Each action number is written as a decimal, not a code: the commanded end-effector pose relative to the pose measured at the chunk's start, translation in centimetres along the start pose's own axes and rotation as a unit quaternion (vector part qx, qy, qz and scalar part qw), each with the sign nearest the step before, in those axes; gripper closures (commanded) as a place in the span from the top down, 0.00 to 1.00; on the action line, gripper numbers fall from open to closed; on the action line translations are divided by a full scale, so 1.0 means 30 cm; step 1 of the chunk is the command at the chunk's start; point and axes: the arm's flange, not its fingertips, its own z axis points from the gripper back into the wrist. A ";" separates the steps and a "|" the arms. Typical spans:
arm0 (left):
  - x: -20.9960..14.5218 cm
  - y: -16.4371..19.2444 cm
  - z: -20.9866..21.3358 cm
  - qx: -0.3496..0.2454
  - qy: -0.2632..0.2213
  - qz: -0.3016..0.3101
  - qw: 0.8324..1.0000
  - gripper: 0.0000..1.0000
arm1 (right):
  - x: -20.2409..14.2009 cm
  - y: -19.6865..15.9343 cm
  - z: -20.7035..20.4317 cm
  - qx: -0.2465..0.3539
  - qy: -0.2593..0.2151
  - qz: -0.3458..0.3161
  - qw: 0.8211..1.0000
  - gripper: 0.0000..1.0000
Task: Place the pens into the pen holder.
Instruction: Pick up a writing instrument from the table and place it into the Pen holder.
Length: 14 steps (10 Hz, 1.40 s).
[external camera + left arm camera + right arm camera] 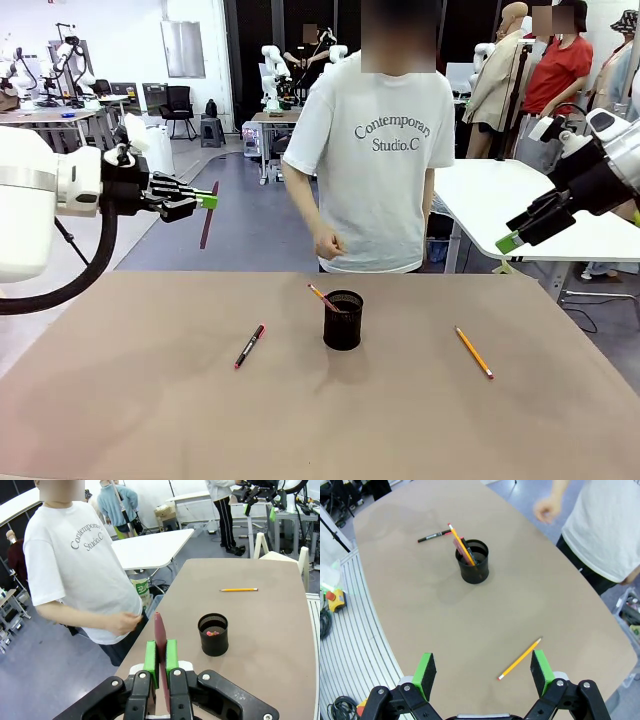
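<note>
The left gripper is clamped on a thin pinkish-red stick, high in the air at the table's left side. The lower part of the stick is hidden between the fingers. The right gripper is wide apart and holds nothing, over a yellow-orange pencil that lies on the plain brown table. In the middle stands a small black mesh cup. It holds a leaning orange pencil and a pinkish-red piece that is hard to make out. A black pen with red ends lies nearby. A person in a white T-shirt stands at the far side of the table, in a workshop room.

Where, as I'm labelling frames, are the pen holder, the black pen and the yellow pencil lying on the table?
pen holder [342, 330], front view, its mesh wall.
black pen [250, 346], front view, mid-shaft.
yellow pencil [474, 353], front view, mid-shaft.
</note>
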 end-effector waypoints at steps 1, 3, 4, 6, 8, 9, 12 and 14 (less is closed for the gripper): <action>0.003 0.002 0.002 -0.001 -0.002 -0.002 1.000 0.00 | 0.003 -0.004 0.001 0.004 -0.007 0.003 1.000 1.00; 0.003 0.002 0.002 -0.001 -0.002 -0.002 1.000 0.00 | 0.003 -0.004 0.001 0.004 -0.007 0.003 1.000 1.00; 0.003 0.002 0.002 -0.001 -0.002 -0.002 1.000 0.00 | 0.003 -0.004 0.001 0.004 -0.007 0.003 1.000 1.00; 0.003 0.002 0.002 -0.001 -0.002 -0.002 1.000 0.00 | 0.003 -0.004 0.001 0.004 -0.007 0.003 1.000 1.00; 0.003 0.002 0.002 -0.001 -0.002 -0.002 1.000 0.00 | 0.003 -0.004 0.001 0.004 -0.007 0.003 1.000 1.00; 0.003 0.002 0.002 -0.001 -0.002 -0.002 1.000 0.00 | 0.003 -0.004 0.001 0.004 -0.007 0.003 1.000 1.00; 0.003 0.002 0.002 -0.001 -0.002 -0.002 1.000 0.00 | 0.003 -0.004 0.001 0.004 -0.007 0.003 1.000 1.00; 0.000 0.000 0.000 0.000 0.000 0.000 1.000 0.00 | 0.003 -0.004 0.001 0.004 -0.007 0.003 1.000 1.00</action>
